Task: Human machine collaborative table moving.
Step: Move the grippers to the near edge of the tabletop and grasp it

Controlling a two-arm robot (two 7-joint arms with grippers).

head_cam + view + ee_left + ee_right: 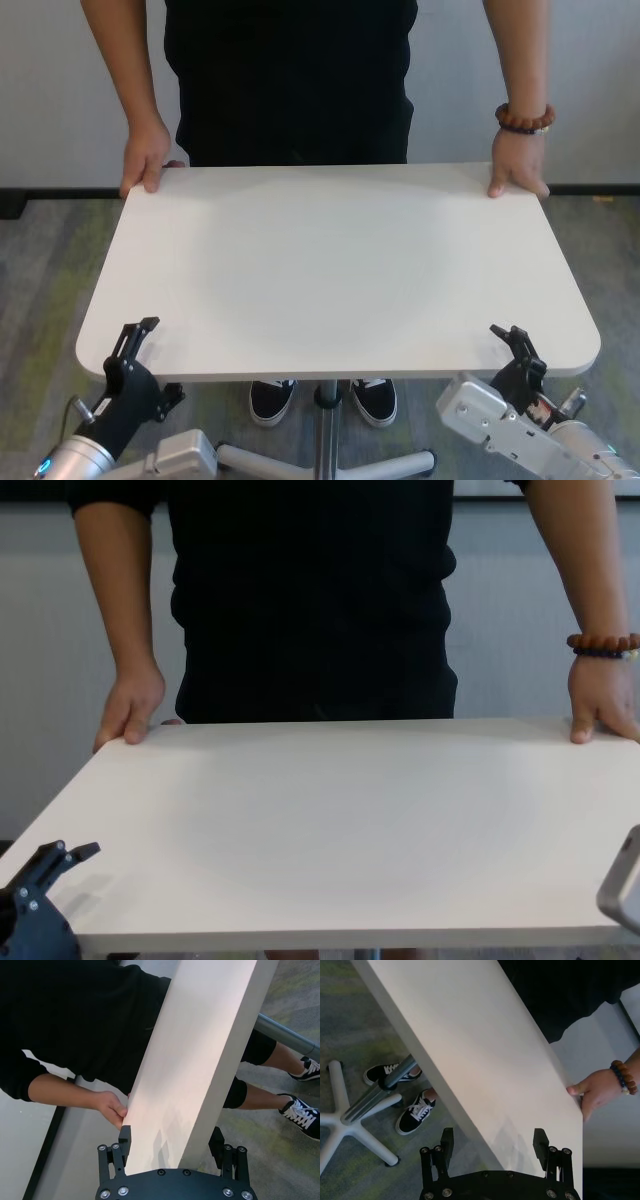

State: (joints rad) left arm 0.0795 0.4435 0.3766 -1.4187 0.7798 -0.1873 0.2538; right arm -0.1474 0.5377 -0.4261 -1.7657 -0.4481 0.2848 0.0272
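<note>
- White table (340, 270) fills mid-frame in head view; far edge upper frame by the human (295, 80), near edge low frame by the two arms. Looks stiff & flat, smooth top so prob. slippery; single pole leg (325, 430) on a star base (345, 1127), so likely moves w/o much lift but could tip if pushed unevenly. Best hold: thin near edge close to the rounded corners, one side each.
- Human's hands sit on the far corners: one upper left (147, 160), the other upper right w/ bead bracelet (523, 118), fingers over the edge.
- Left gripper (135, 345), lower left: jaws wide, straddling the near edge above & below; wrist view shows gaps both sides, not clamped.
- Right gripper (515, 348), lower right: same, spread wide around the edge near the corner, holding nothing yet.
</note>
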